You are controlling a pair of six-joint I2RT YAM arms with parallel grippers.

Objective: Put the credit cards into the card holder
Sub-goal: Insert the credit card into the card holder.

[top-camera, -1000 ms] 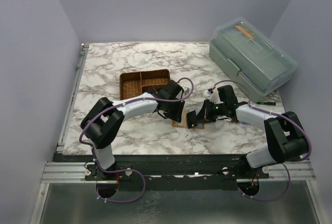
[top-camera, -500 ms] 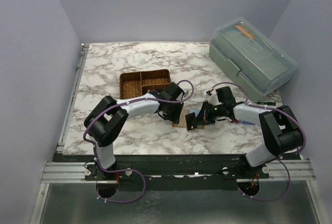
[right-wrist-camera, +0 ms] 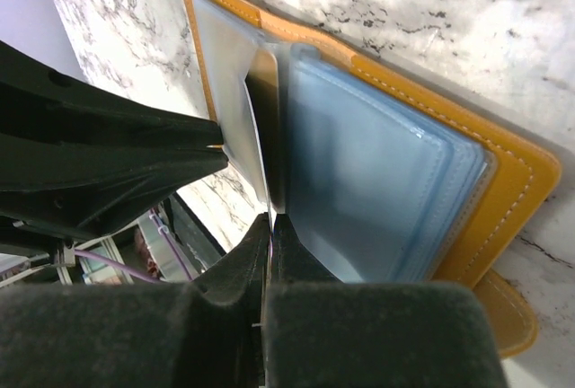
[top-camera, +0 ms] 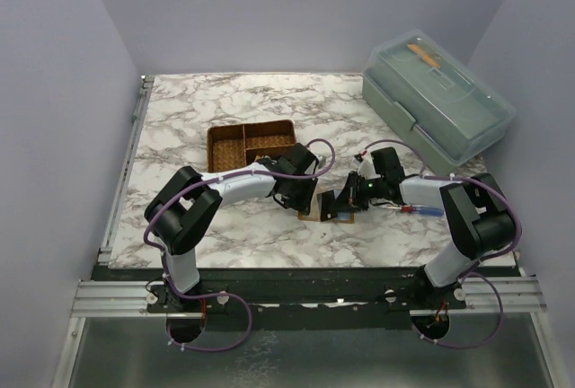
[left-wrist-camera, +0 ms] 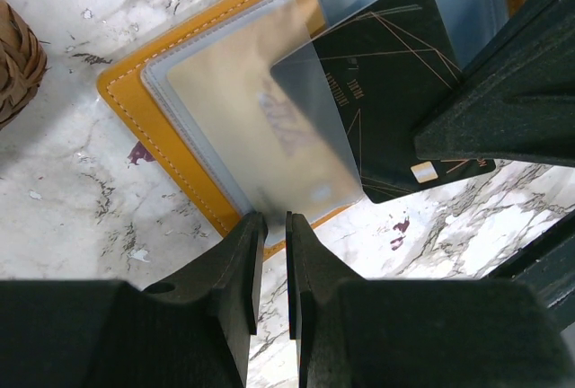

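The orange-tan card holder (left-wrist-camera: 148, 127) lies open on the marble, its clear sleeves (right-wrist-camera: 368, 181) fanned out. A yellowish credit card (left-wrist-camera: 234, 92) sits inside one sleeve. My left gripper (left-wrist-camera: 275, 222) is slightly open at the near edge of a translucent sleeve flap (left-wrist-camera: 305, 136), one fingertip tucked at its opening. My right gripper (right-wrist-camera: 270, 226) is shut on a black credit card (left-wrist-camera: 404, 83) with gold lines, whose far end lies under that flap. In the right wrist view the card (right-wrist-camera: 262, 101) shows edge-on. From above, both grippers (top-camera: 304, 199) (top-camera: 332, 204) meet over the card holder (top-camera: 313, 216).
A brown woven divided basket (top-camera: 250, 143) stands just behind the left gripper. A green box with a clear lid (top-camera: 437, 101) fills the back right corner. A red-and-blue pen-like item (top-camera: 418, 210) lies by the right forearm.
The right arm has moved left toward the left gripper, bringing the black card further under the sleeve. The left gripper has shifted only slightly.
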